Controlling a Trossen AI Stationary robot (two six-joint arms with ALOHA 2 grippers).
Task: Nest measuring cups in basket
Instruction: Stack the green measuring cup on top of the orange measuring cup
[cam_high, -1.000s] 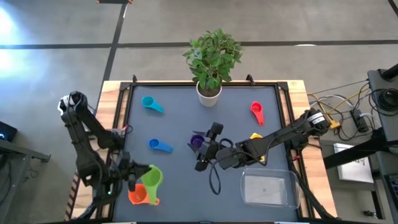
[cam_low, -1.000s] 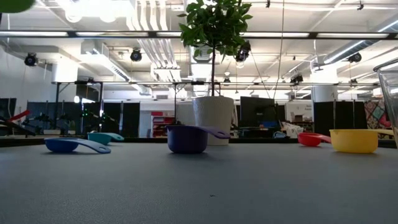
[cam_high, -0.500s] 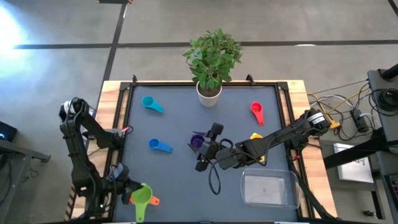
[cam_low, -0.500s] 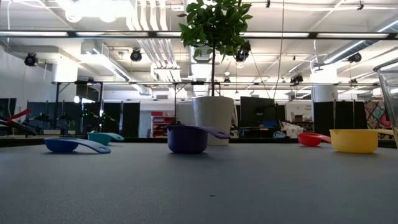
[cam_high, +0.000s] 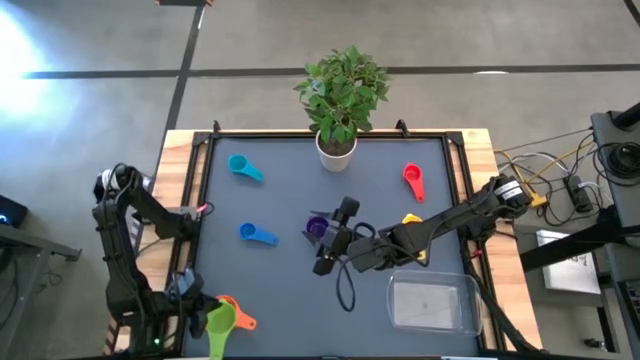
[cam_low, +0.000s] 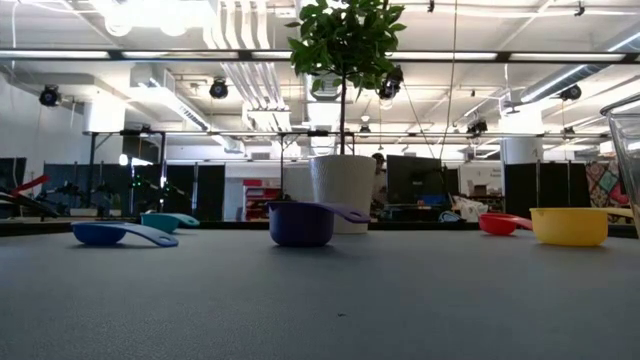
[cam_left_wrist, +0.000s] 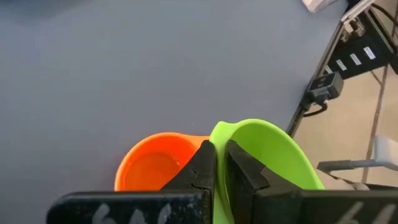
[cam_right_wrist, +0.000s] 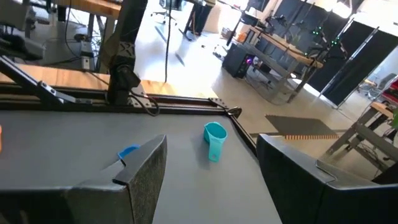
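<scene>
The left hand is clamped on the green cup's rim at the table's near left corner, the orange cup on the table below it. The right hand, fingers apart, hangs mid-table by the purple cup (holding nothing). The basket sits at the near right, with no cups in it.
</scene>
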